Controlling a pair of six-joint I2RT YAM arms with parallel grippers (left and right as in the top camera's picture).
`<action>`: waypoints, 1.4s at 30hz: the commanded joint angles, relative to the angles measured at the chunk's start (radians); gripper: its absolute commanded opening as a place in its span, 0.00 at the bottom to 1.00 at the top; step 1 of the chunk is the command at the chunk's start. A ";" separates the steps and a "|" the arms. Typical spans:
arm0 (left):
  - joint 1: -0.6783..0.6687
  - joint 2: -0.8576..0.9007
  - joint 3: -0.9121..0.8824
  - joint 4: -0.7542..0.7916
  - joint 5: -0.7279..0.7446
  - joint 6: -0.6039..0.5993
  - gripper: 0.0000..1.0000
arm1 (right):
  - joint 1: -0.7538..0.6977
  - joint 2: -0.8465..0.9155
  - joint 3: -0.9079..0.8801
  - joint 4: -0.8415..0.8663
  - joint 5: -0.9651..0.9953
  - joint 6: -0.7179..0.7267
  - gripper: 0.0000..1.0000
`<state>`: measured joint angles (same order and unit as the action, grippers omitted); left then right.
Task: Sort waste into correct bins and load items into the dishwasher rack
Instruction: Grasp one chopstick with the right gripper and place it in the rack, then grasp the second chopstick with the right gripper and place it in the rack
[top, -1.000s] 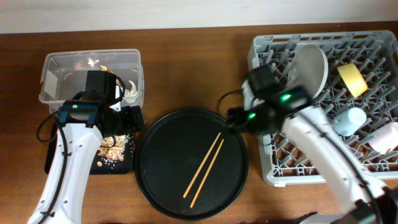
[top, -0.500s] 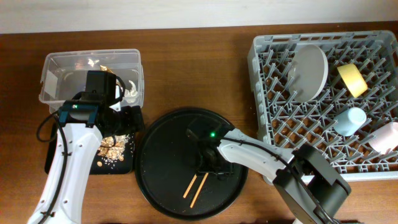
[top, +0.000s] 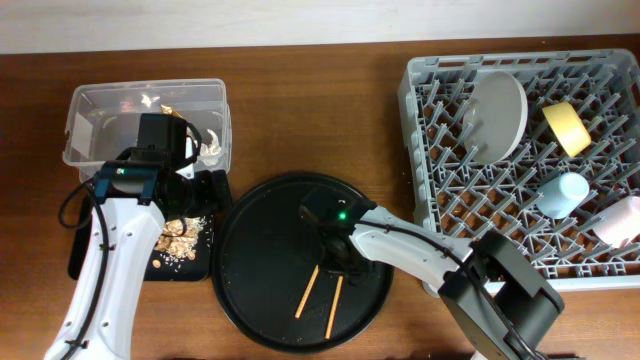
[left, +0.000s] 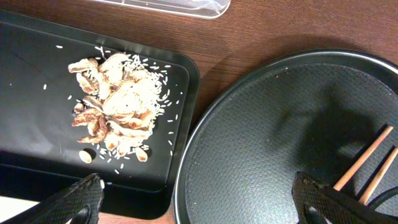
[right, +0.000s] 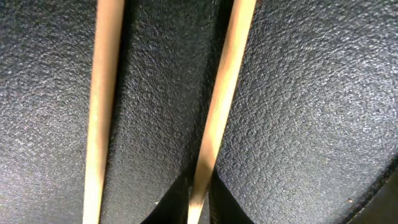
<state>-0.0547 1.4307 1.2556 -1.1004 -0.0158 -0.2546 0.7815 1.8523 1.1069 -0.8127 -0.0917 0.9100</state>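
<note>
Overhead: the bench (top: 300, 110) is brown wood with a fine grain. At the right of the frame sits the rack (top: 455, 250), a square grey plastic crate with a lattice of upright pegs. In it a pale round plate (top: 498, 115) stands on edge, with a yellow bowl (top: 566, 128) tilted at its right. A blue cup (top: 562, 193) and a pink cup (top: 620, 222) lie lower right. At upper left a clear box (top: 90, 130) holds crumpled white tissue (top: 210, 146) and a shiny gold wrapper (top: 152, 100). Below it a shallow black tray (top: 85, 255) carries beige scraps (top: 178, 238). The left tool (top: 205, 190) hangs over this tray's upper right corner. In the lower middle lies the round tray (top: 255, 240). On it are the thin wooden chopsticks (top: 308, 292), splayed apart, with the right tool (top: 340, 258) at their upper ends.

Left wrist: the scraps (left: 115, 106) are a shredded heap ringed with loose rice grains on the smooth black tray (left: 37, 68). The round tray (left: 261, 137), pebbled and raised at the rim, touches it. The chopsticks (left: 364, 162) show at the lower right. The left tool (left: 198, 186) is spread wide and empty.

Right wrist: the chopsticks (right: 102, 112) run up the frame, smooth and pale against the coarse-grained round tray (right: 311, 93). The right tool (right: 199, 199) pinches the stick on the right of the frame, a dark tip on either side.
</note>
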 joint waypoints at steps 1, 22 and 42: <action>0.003 0.003 0.003 -0.001 -0.007 -0.006 0.96 | -0.010 0.019 -0.007 0.027 0.025 0.016 0.15; 0.003 0.003 0.003 -0.001 -0.006 -0.006 0.96 | -0.685 -0.266 0.333 -0.392 0.069 -0.805 0.04; 0.003 0.003 0.003 -0.001 -0.006 -0.006 0.96 | -0.331 -0.176 0.387 -0.312 -0.133 -0.581 0.53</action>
<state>-0.0547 1.4307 1.2556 -1.1027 -0.0158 -0.2546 0.3386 1.6169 1.5429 -1.1652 -0.2058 0.1883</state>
